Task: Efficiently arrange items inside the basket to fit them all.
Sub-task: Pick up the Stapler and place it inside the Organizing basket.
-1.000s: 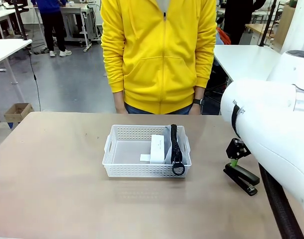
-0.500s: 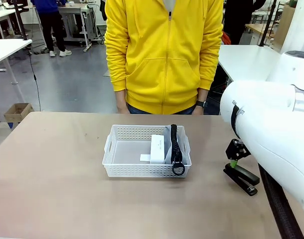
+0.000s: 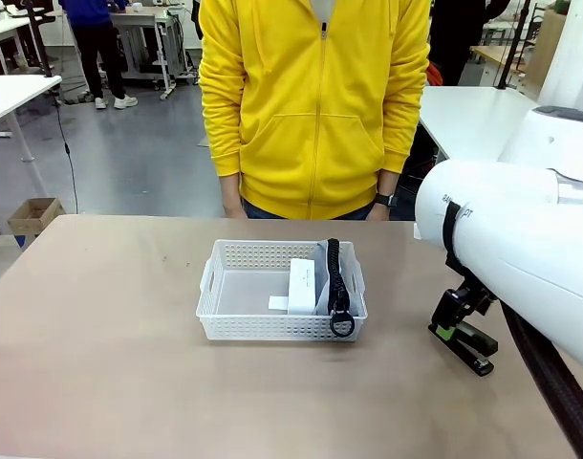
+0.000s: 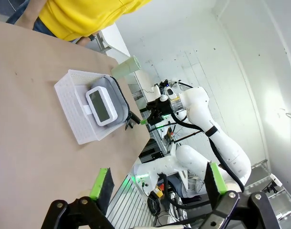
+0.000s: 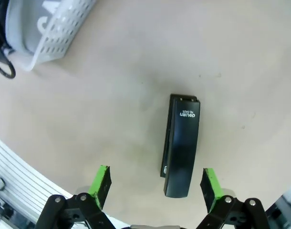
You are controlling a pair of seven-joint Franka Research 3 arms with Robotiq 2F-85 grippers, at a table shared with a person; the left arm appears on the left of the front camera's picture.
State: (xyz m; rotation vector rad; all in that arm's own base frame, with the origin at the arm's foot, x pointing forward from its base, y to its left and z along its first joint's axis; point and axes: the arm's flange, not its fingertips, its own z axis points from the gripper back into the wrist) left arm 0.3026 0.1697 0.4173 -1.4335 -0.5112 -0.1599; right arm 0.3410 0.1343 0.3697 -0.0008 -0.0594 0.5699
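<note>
Right claw (image 5: 155, 185) points down over the worktop (image 5: 112, 95), pads spread wide, black stapler (image 5: 182, 143) lying between them.

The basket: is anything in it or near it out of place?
The grey pouch stands on edge against the basket's right wall, ring over the rim; the black stapler lies outside, on the table.

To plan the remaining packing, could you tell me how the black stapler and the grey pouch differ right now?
The stapler lies flat on the table outside the basket; the pouch sits inside it, zipper uppermost. The stapler is black all over; the pouch is grey with a black zipper. The stapler is long and narrow, the pouch broad and flat.
</note>
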